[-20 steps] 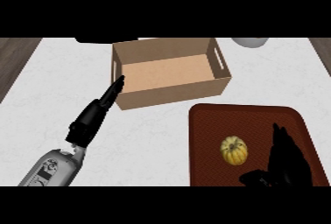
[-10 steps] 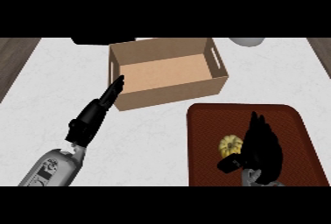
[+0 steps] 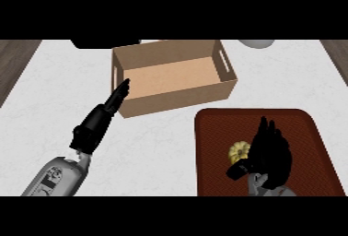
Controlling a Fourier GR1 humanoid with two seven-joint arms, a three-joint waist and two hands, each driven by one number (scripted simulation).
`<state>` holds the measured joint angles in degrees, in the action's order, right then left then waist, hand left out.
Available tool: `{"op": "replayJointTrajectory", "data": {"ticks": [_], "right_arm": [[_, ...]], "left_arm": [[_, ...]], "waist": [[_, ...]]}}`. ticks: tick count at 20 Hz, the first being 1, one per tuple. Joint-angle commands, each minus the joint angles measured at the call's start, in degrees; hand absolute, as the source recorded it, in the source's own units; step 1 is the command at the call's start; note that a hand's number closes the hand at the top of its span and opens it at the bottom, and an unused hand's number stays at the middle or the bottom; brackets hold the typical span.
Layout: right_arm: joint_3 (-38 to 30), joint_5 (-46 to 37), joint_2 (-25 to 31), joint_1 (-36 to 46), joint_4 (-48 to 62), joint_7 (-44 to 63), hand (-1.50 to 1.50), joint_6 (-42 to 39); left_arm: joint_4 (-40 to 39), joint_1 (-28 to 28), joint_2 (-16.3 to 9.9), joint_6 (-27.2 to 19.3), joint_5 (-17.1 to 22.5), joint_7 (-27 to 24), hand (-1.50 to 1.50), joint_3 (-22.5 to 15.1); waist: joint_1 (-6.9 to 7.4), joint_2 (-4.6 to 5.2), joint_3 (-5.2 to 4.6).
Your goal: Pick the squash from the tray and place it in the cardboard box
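Nearest, the right hand (image 3: 268, 150) lies over the dark red tray (image 3: 312, 138), its thumb beneath the yellow squash (image 3: 238, 150) at its nine o'clock; whether the fingers actually close on it cannot be told. The left hand (image 3: 102, 117) is held with fingers straight above the white surface (image 3: 156, 152). Farther, at twelve o'clock, the cardboard box (image 3: 173, 78) stands open.

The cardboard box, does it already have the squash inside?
No, the cardboard box shows only its bare floor, while the squash still lies on the tray beside the right robot hand.
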<state>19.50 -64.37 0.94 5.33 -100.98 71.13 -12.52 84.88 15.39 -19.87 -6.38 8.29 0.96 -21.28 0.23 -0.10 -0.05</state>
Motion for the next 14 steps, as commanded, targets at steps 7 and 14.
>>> {"op": "replayJointTrajectory", "data": {"ticks": [7,14], "right_arm": [[0.5,0.6,-0.9,2.0,3.0,14.1,-1.5,-5.3],[-0.6,4.0,-0.9,2.0,7.9,13.5,-1.5,-2.9]], "left_arm": [[0.8,-2.2,0.1,1.0,-0.6,-0.3,0.0,0.7],[1.2,-1.2,0.8,1.8,-1.0,1.8,0.0,1.0]], "waist": [[0.05,0.04,-0.02],[0.02,0.1,0.02]]}}
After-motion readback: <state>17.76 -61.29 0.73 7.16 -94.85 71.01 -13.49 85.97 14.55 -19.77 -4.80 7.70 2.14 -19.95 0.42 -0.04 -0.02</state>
